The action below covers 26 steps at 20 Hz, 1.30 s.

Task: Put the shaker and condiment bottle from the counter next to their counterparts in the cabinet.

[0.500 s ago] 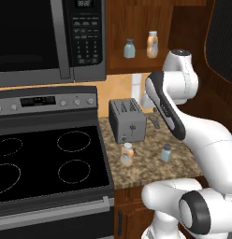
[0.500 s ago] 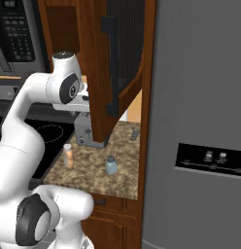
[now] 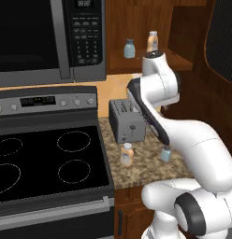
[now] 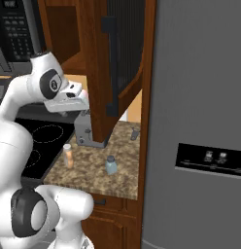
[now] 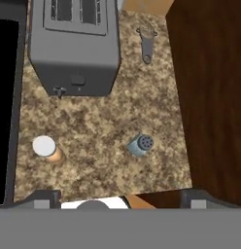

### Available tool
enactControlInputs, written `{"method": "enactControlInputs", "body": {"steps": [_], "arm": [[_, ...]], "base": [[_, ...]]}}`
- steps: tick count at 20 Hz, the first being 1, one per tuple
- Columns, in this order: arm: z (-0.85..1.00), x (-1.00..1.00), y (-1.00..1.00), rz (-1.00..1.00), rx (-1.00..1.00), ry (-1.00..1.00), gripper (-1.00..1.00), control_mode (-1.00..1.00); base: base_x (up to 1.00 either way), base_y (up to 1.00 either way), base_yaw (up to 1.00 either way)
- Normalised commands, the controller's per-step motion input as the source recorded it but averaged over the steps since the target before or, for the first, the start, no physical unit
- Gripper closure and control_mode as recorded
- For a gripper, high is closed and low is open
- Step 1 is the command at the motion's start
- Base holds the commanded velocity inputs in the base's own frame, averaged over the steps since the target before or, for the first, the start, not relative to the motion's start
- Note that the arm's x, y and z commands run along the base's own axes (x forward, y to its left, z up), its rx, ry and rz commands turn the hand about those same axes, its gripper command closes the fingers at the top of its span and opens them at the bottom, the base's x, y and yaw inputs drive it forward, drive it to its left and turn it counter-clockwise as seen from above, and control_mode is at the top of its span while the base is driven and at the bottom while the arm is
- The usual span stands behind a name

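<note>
With jaws apart above the counter [image 5: 103, 121], the gripper [image 5: 120, 199] should centre over the shaker [image 5: 140, 145], descend straight and clamp below its cap, clear of the condiment bottle [image 5: 47, 148]

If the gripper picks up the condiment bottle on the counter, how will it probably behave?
The condiment bottle is slim and tall, so a sideways nudge would probably tip it. Its round body may roll if it falls on the counter. It looks rigid, likely firm to grip.

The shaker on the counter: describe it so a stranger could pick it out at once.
Find the grey toaster on the speckled counter right of the black stovetop. In front of it stand two small containers. The shaker is the short pale blue-grey jar with a grey perforated cap, on the right, nearer the wooden wall; the bottle on the left is taller, orange and white-capped.
</note>
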Motion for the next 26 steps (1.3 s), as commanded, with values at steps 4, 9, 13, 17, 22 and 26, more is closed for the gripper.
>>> {"method": "enactControlInputs", "body": {"steps": [4, 9, 13, 17, 22, 26], "arm": [[-0.02, -0.01, 0.34, -0.35, -0.35, -0.05, -1.0, -1.0], [-0.31, -0.29, 0.06, -0.35, -0.3, -0.22, -1.0, -1.0], [-0.35, -0.26, 0.12, -0.46, -0.27, -0.24, -1.0, -1.0], [-0.55, -0.23, 0.15, -0.6, -0.22, -0.18, -1.0, -1.0], [-0.33, -0.03, 0.24, -0.64, -0.26, -0.17, -1.0, -1.0], [-0.08, 0.0, 0.14, -0.39, -0.15, -0.09, -1.0, -1.0]], "base": [[0.0, 0.0, 0.0], [0.0, 0.0, 0.0], [0.0, 0.0, 0.0], [0.0, 0.0, 0.0], [0.0, 0.0, 0.0], [0.0, 0.0, 0.0]]}}
